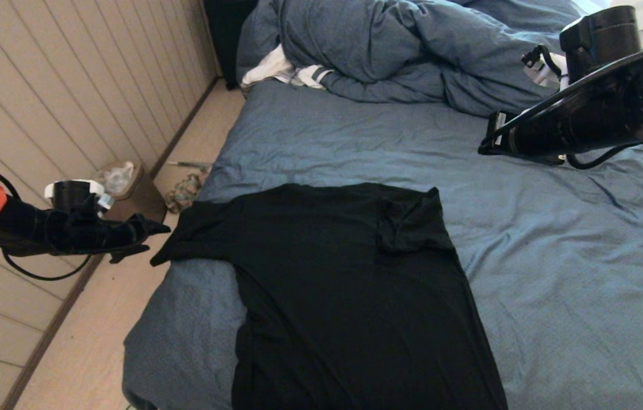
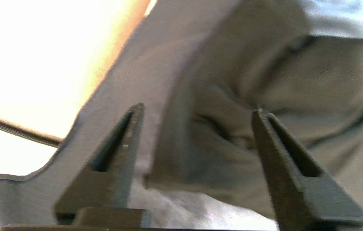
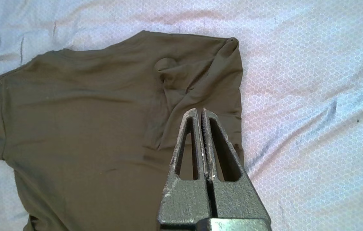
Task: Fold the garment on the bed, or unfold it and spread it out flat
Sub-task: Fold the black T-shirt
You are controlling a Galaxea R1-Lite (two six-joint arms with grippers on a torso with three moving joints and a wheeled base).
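the garment, a plain black t-shirt, lies mostly flat on the bed, near the bed's left edge and running down to its near edge. one sleeve stretches out to the left edge of the mattress, its tip hanging just past it. the other sleeve is folded in over the shirt's body, making a bunched patch near the collar end. the bunched blue duvet is heaped at the far end of the bed, well apart from the shirt.

the left gripper hangs over the floor just beside the left edge of the bed, close to the outstretched sleeve tip. its fingers stand wide apart and grasp nothing, with fabric visible beyond them.

the right gripper is raised above the sheet, over the folded-in sleeve side of the shirt, its fingers pressed together and empty.
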